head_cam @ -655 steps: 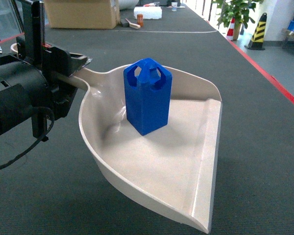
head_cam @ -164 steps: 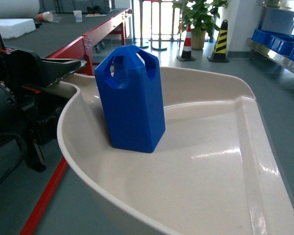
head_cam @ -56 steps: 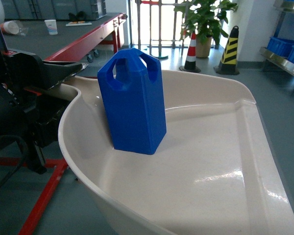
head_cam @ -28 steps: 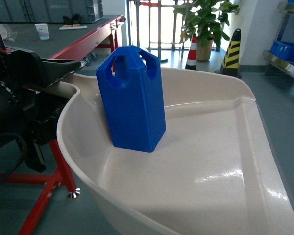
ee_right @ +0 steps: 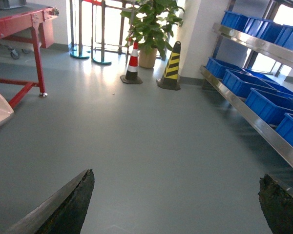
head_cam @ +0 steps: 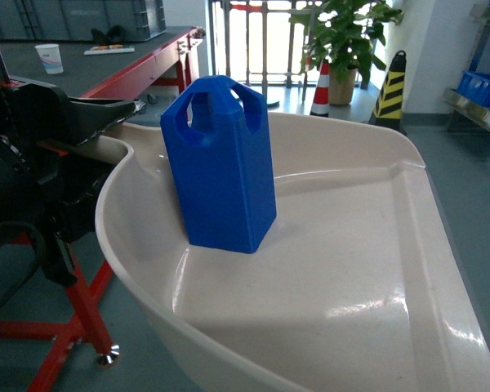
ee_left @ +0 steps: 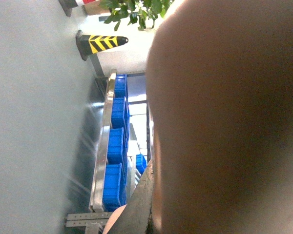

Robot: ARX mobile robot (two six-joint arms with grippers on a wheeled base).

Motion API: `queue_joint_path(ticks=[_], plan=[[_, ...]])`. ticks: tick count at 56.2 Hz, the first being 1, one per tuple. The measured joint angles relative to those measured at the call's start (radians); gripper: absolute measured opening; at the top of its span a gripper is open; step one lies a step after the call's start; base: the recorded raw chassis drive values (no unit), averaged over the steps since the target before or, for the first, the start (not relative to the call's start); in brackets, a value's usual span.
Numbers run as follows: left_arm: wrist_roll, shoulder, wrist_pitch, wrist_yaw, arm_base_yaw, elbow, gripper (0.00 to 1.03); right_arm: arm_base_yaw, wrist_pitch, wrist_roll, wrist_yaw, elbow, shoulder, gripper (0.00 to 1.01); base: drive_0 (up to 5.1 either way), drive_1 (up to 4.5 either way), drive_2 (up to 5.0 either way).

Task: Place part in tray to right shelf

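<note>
Left arm (head_cam: 20,188) bulky matte black, black cable looped beneath; right hand (ee_right: 176,207) fingers dark, worn-edged.

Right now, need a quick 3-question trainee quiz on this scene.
1. True or false: the blue block stands upright in the beige tray.
2. The right hand is: A) open and empty B) shut on the block C) holding the tray.
3. What sits on the steel shelf?

Key: 1 true. 2 A. 3 blue crates.
</note>
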Motion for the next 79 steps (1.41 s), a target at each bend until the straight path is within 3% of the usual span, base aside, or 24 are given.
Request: queue_joint_path(ticks=[5,79], plan=[[0.000,0.002,-0.004,-0.008,0.009,0.000,0.14,0.000,-0.003,0.000,0.000,0.000,0.008,0.98,0.1,4.13,-4.0],[0.000,0.002,-0.001,0.000,0.000,0.001,0.14,0.000,-0.002,0.000,0.000,0.000,0.005,0.98,-1.7,-1.67,-1.7]])
